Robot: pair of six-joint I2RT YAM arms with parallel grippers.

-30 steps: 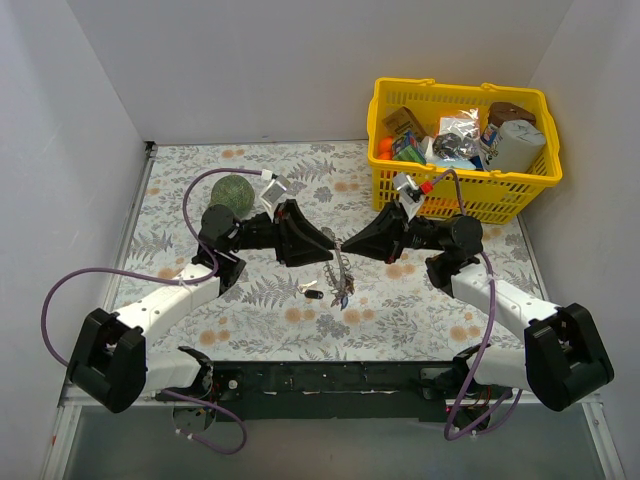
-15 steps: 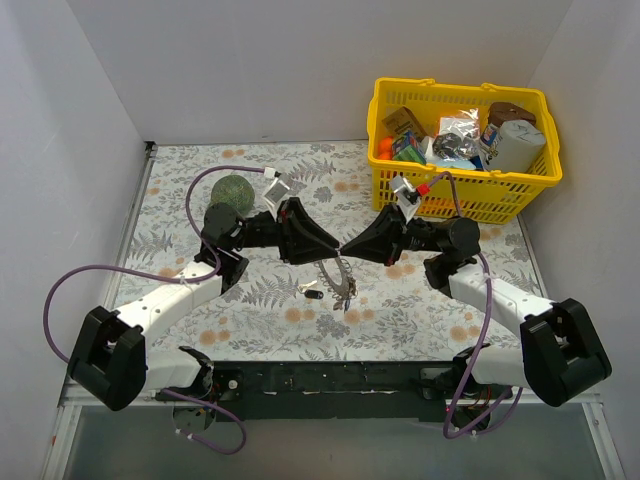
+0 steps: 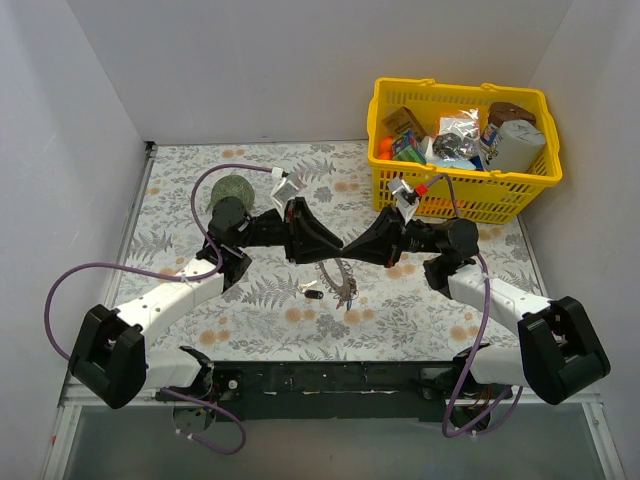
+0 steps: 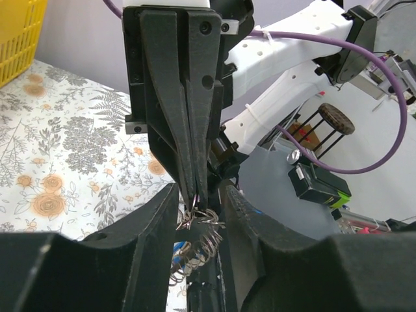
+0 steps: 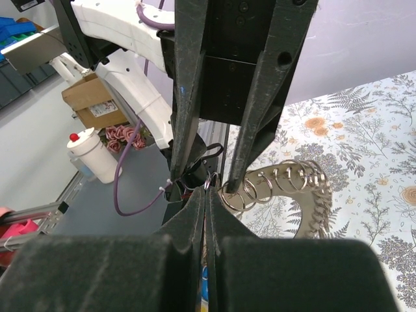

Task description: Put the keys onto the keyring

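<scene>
Nearer together now, the right gripper pinches the keyring, dangling downward, the left gripper partly open.

**Black pincers over a flowered table**

The table has a pale cloth printed with grey ferns and leaves, dotted with orange blossoms. The basket is bright yellow, and the ball is mottled green. The left arm and right arm are white with black joints, each trailing a purple cable. Left pincer and right pincer are matte black. The keyring is silvery grey, and one key has a black head.
</scene>
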